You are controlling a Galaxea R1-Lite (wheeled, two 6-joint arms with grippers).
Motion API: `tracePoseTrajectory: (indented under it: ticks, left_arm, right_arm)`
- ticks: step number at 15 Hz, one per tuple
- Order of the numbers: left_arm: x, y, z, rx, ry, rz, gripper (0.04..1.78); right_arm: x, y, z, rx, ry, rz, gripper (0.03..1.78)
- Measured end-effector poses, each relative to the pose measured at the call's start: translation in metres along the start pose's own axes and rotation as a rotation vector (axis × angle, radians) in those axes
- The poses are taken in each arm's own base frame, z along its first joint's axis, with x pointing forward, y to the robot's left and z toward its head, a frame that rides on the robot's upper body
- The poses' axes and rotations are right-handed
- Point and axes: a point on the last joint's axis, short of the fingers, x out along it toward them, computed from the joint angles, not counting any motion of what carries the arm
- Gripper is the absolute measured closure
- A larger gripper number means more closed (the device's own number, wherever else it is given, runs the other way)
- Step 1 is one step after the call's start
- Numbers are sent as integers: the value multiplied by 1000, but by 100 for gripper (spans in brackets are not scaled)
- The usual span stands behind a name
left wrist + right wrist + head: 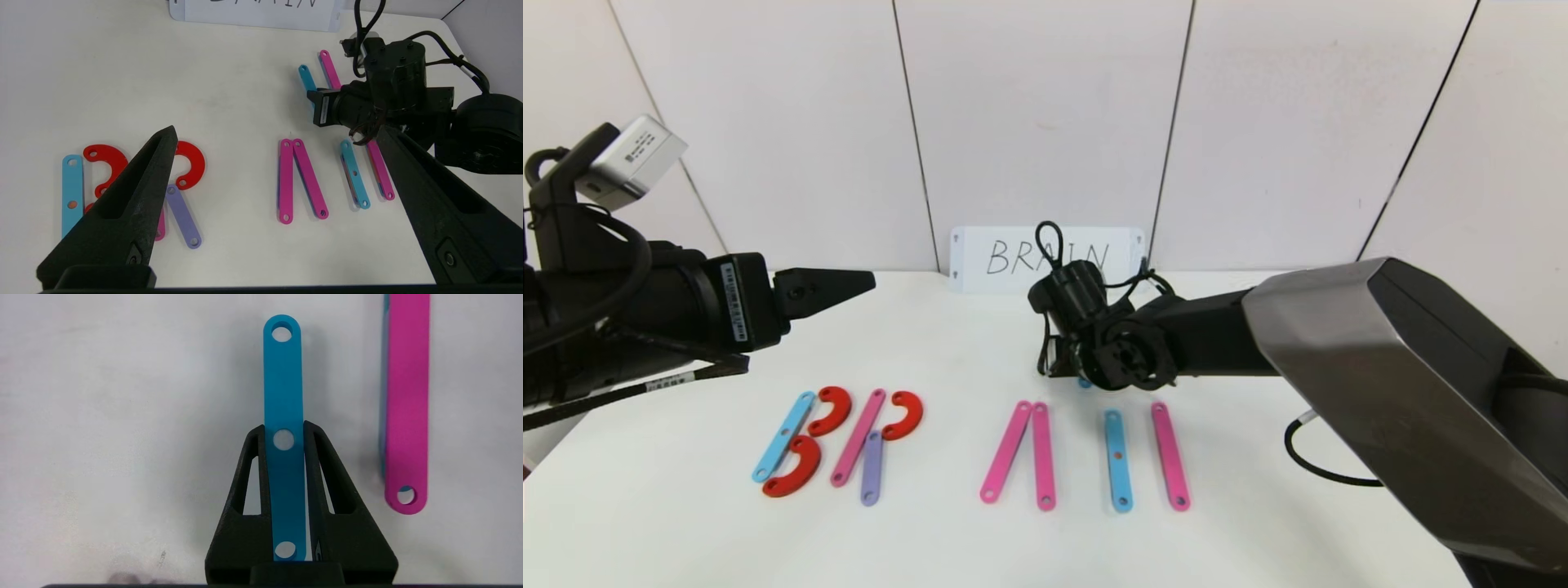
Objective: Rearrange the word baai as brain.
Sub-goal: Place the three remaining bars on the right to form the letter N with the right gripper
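my right gripper [284,433]: black, clamped on a blue strip [282,388] | pink strip [405,396] just right of it | left letters: light-blue strip [783,436], red curves [832,408], pink strip [858,447], purple strip [872,467] | far card [1045,257]: white, black handwriting | table [1258,523]: white
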Motion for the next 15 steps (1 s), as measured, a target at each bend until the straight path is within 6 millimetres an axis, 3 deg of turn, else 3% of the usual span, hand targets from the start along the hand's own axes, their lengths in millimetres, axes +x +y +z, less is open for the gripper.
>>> tracePoseTrajectory:
  ticks: [5, 8, 11, 15]
  left_arm:
    - [-2, 0, 1, -1, -4, -2, 12]
    - [-2, 0, 1, 0, -4, -3, 12]
    - [-2, 0, 1, 0, -2, -11, 12]
    - [-4, -1, 2, -1, -6, -20, 12]
  right_arm:
    - [-42, -20, 39, 20, -34, -7, 154]
    - [-71, -34, 52, 29, -26, -19, 154]
    - [-92, -50, 43, 18, 8, -41, 154]
    - [-116, -70, 13, 14, 78, -68, 154]
